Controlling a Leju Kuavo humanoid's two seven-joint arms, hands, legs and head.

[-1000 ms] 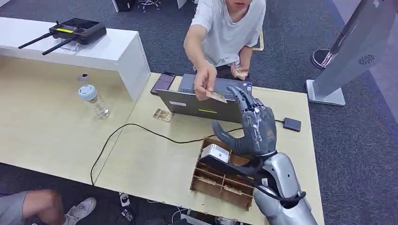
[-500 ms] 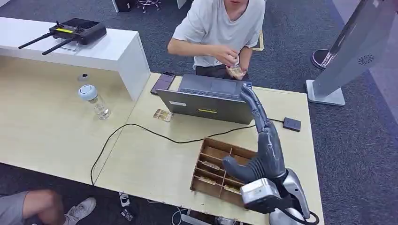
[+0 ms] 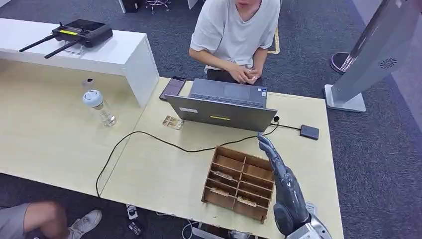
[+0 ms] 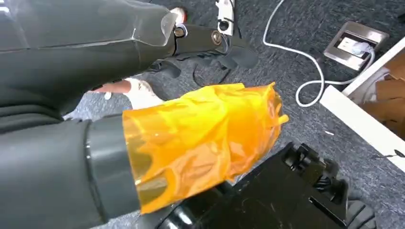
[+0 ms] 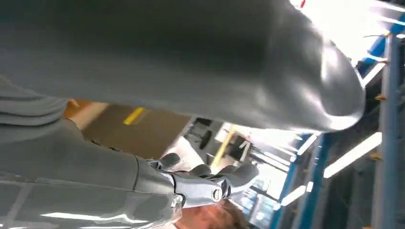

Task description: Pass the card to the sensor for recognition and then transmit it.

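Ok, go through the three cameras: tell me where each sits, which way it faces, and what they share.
Head: high on the body, facing forward and down at the table, laptop, wooden tray and a seated person; right hand rises from below.
Left wrist: behind the hanging left hand, wrapped in orange film, facing the carpet and cables.
Right wrist: behind the right hand, facing up at ceiling lights.
Shared: head and right wrist both show the right hand, empty, fingers extended.

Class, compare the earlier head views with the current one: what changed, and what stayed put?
The right hand drew back from the laptop toward the robot, empty. The person took the card and pulled the outstretched hand in. Laptop, wooden tray and bottle stayed put.
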